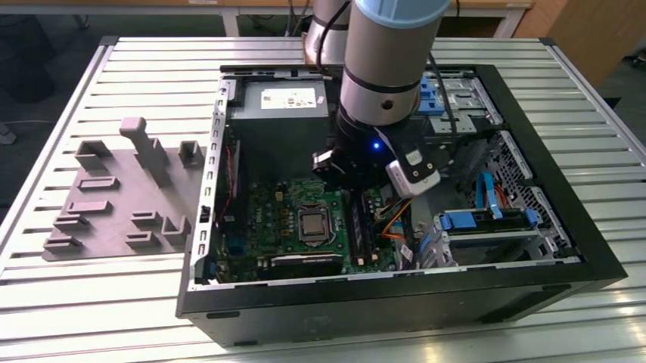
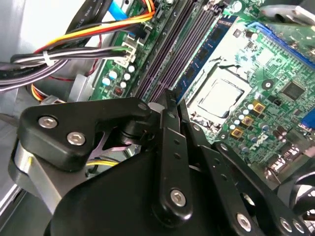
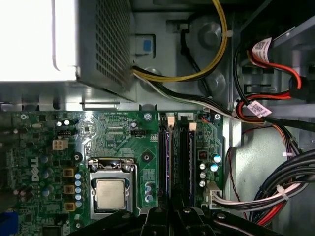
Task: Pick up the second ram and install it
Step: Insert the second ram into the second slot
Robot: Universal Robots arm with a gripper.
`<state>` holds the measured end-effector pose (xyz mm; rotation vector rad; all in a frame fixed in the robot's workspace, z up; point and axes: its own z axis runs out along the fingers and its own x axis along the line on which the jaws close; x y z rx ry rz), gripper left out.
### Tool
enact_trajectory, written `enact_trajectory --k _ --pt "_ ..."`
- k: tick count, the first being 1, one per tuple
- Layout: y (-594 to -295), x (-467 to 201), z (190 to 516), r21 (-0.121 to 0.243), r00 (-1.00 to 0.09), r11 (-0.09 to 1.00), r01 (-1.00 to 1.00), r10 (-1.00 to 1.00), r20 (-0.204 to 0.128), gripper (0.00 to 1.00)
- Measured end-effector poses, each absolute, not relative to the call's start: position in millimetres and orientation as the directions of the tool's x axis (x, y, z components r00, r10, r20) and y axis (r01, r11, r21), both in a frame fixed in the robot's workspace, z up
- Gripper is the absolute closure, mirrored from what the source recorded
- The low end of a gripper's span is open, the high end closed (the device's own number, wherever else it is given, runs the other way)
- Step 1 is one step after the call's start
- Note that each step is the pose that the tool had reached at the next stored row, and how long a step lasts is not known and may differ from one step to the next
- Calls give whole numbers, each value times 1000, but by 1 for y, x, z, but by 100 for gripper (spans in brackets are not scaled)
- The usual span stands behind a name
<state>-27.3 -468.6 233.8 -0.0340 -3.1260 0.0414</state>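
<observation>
Exterior view's left: grey moulded holder (image 1: pixel 121 197) on the slatted surface (image 1: pixel 91 302). Centre: open computer case (image 1: pixel 404 302), with the arm (image 1: pixel 389 68) above the motherboard (image 1: pixel 272 212). Gripper (image 2: pixel 166 96) drawn together at the memory slots. The second ram (image 3: pixel 172 157) apparently stands edge-on beneath it; whether it is clamped cannot be told. Step judged: seating. This calls for square alignment and even pressure between the white end clips (image 3: pixel 171 119).
</observation>
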Motion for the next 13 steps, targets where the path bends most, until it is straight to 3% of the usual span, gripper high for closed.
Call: enact_trajectory --k 13 --pt "-474 -27 223 -27 -999 999 41 41 15 86"
